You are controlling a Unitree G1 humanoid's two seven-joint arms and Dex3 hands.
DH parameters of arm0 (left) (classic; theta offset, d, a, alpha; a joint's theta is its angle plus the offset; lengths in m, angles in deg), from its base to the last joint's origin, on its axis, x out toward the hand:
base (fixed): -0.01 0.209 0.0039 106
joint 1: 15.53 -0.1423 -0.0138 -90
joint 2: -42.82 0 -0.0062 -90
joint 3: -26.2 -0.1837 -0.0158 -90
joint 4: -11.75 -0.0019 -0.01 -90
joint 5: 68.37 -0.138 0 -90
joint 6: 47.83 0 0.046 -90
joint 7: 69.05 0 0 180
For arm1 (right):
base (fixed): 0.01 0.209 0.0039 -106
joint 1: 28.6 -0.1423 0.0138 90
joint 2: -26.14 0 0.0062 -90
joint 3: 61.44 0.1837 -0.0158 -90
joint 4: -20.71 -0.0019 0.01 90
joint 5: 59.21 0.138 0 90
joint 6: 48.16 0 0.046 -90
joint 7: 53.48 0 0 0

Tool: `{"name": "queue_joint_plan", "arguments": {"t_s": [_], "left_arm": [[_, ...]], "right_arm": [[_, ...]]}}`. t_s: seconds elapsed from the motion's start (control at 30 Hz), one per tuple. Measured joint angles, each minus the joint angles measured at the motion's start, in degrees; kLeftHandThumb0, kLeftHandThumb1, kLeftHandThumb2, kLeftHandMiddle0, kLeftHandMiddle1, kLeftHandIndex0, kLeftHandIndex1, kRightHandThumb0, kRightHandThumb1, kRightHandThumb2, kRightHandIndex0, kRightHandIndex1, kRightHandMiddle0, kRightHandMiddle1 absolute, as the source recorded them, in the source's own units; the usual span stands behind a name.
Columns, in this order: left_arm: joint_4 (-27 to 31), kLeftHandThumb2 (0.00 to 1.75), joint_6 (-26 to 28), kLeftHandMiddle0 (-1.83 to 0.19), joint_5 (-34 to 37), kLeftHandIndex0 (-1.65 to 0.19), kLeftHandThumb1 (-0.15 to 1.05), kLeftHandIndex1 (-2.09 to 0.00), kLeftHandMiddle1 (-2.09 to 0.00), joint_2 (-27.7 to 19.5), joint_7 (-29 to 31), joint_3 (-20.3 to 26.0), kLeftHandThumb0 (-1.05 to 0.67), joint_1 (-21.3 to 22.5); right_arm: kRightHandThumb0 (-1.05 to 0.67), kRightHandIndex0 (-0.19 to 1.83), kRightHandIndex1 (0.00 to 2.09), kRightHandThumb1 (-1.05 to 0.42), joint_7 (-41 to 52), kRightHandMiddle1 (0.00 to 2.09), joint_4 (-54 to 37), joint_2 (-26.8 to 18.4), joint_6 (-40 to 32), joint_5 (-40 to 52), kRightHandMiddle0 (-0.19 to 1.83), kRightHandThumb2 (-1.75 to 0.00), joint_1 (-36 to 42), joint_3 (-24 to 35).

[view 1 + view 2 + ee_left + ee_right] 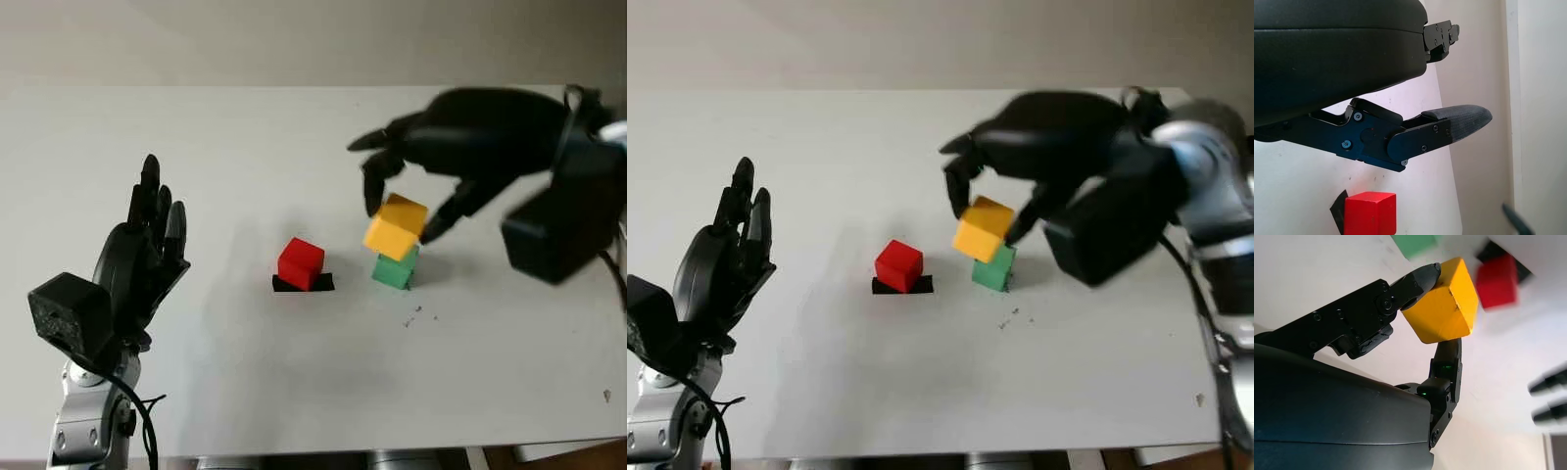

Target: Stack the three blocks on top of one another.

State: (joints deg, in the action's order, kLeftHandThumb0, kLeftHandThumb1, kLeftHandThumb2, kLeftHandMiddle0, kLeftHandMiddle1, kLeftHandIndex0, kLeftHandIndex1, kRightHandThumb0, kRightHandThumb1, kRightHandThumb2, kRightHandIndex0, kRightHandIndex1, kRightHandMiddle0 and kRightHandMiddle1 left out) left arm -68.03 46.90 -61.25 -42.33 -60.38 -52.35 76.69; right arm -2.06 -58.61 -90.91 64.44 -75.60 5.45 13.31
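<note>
Both robot hands are matte black: the left robot hand (147, 245) and the right robot hand (416, 186). Each has a smooth rounded shell and jointed finger links fastened with small screws. A boxy black camera sits at each wrist. The forearms are silver-grey, with black cables looping alongside.

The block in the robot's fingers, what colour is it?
Yellow block, held by the right hand; clearest in the right wrist view.

Table: my white table (245, 392) carries everything.
Red block: red block (300, 262) sits on a black patch (318, 285), mid-table.
Green block: green block (394, 271) stands just right of it, apart.
</note>
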Motion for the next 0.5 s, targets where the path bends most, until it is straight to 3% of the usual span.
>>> {"name": "queue_joint_plan", "arguments": {"t_s": [0.23, 0.5], "left_arm": [[-0.02, 0.68, -0.95, 0.19, -0.33, 0.19, 1.05, -0.03, -0.04, 0.24, -0.34, -0.46, -0.69, 0.16], [-0.26, 0.68, -1.46, 0.19, 0.08, 0.19, 1.05, -0.02, -0.02, 0.42, -0.59, -0.44, -0.76, 0.33]], "right_arm": [[-0.37, 0.22, 0.04, -0.93, 1.14, 1.41, 5.83, 7.26, -5.70, 0.35, 0.43, -0.06, -4.05, -1.38], [-0.37, 0.21, 0.05, -0.95, 0.47, 1.56, 11.83, 13.37, -9.00, -2.27, 0.33, -0.06, -7.58, -4.09]]}}
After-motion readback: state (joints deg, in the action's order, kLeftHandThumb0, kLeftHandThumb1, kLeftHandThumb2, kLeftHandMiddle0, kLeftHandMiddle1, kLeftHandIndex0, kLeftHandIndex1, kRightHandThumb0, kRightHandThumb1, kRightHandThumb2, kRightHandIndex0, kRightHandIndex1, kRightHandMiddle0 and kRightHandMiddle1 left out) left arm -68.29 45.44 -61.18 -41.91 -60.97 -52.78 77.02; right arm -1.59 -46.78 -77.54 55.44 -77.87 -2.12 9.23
